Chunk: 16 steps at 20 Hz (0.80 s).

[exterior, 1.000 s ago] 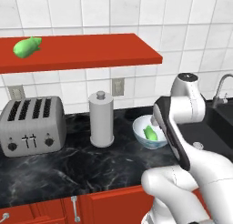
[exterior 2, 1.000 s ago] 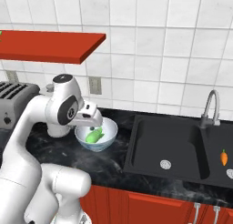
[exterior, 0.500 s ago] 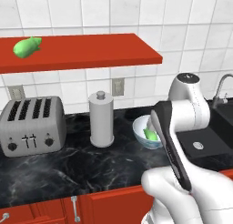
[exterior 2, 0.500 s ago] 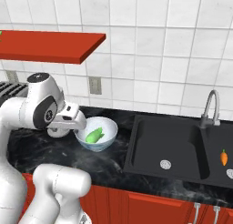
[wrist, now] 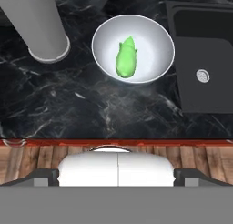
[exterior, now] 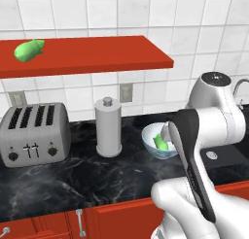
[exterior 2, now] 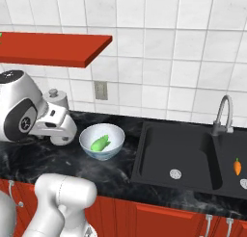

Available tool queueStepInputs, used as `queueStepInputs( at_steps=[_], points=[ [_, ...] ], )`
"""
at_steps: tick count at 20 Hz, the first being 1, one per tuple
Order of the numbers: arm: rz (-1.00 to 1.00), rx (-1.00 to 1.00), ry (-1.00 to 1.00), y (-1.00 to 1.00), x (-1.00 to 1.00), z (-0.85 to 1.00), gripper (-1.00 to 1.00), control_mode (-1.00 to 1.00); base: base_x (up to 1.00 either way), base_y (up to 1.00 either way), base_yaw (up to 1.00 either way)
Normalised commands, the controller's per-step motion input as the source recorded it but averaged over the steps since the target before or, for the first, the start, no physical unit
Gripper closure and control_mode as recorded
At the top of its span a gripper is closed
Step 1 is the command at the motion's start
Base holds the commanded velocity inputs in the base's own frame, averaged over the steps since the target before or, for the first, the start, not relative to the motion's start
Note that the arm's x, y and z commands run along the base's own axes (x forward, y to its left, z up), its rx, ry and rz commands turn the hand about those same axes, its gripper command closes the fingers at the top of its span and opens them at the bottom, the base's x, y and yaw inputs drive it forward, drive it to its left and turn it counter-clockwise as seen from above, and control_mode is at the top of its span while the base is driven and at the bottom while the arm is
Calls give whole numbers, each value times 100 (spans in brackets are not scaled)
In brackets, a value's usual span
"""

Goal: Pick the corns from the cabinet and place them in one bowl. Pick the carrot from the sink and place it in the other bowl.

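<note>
Below my released gripper (wrist: pixel 117 173) sits the bowl (wrist: pixel 157 34) holding one corn (wrist: pixel 126 58); I grasp nothing.

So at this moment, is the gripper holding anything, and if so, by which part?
Nothing is held. One bright green glossy corn lies loose in the pale translucent bowl; the other green corn sits on the red shelf board, untouched.

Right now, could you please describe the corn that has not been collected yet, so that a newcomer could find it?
Look at the long red wall shelf above the counter. Near its left end, above the toaster, lies a small glossy green corn; the other corn lies in the pale bowl.
</note>
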Motion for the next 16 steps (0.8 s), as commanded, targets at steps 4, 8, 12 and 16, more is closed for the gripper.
queueStepInputs(
  at_steps=[4, 8, 12, 16],
  points=[
    [0, 0, -1, 0, 0, 1, -100, -100, 0, 0, 0],
    [0, 0, 0, 0, 0, 0, -100, -100, 0, 0, 0],
    [0, 0, 0, 0, 0, 0, -100, -100, 0, 0, 0],
    [0, 0, 0, 0, 0, 0, -100, 100, -10, 5, 0]
  ],
)
